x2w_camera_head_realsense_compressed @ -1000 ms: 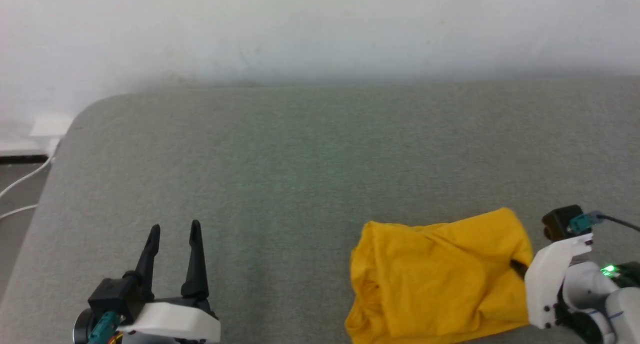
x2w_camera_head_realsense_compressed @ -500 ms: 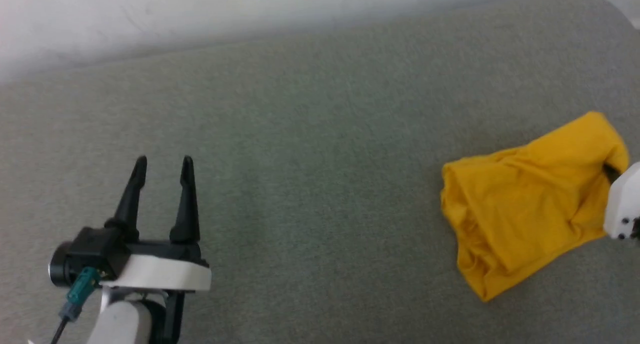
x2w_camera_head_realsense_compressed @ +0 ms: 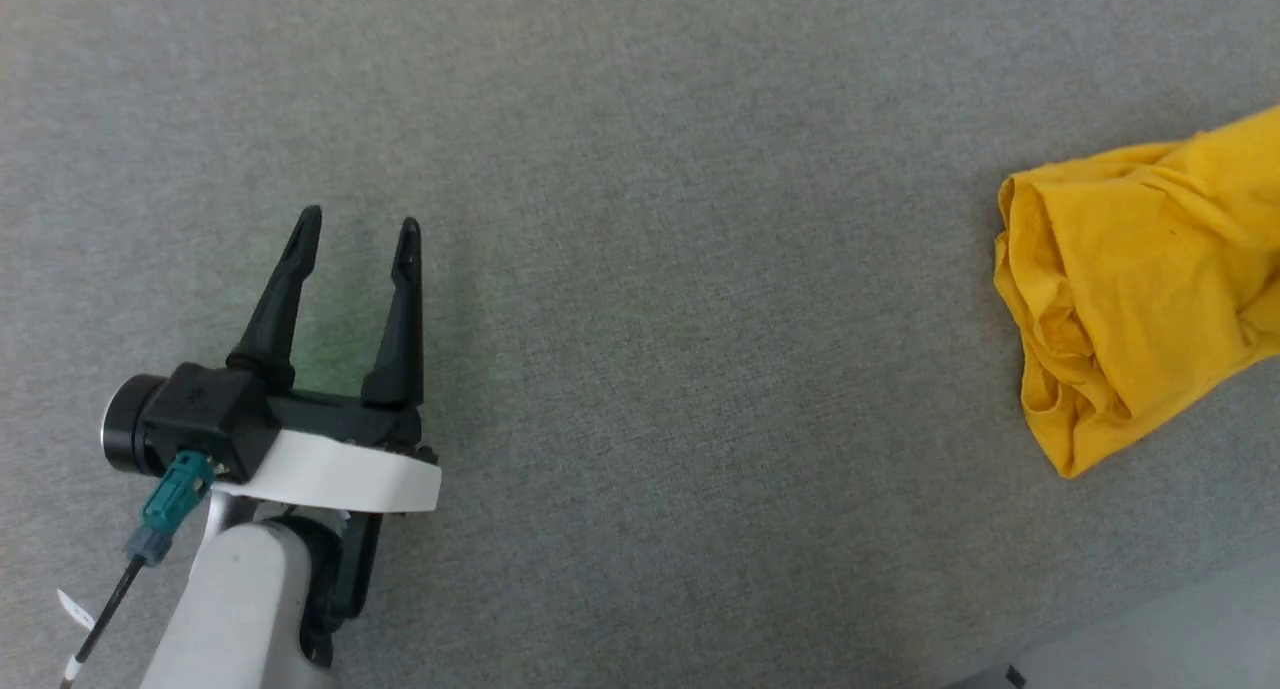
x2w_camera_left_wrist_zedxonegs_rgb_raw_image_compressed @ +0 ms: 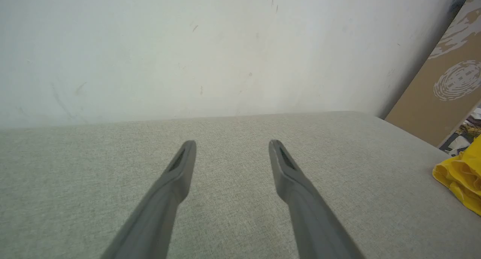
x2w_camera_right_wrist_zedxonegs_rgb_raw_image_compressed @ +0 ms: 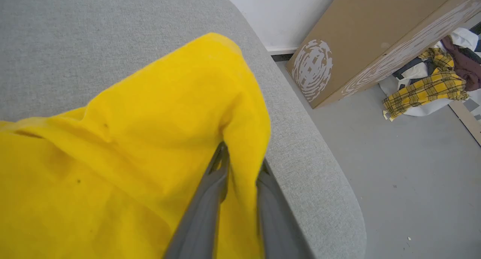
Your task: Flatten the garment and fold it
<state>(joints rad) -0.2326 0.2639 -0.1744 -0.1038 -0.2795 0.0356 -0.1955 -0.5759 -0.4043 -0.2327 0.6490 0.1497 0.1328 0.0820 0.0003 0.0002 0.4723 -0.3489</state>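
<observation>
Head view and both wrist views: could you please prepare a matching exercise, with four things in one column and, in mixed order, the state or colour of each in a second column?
Column 1
1. left pincer
2. right pincer
3. garment
4. cardboard box

Column 2
A. brown, with white print
B. open, holding nothing
C. yellow, folded into a loose packet
D. closed on a fold of yellow fabric

Right pairs: 1-B, 2-D, 3-C, 4-A
</observation>
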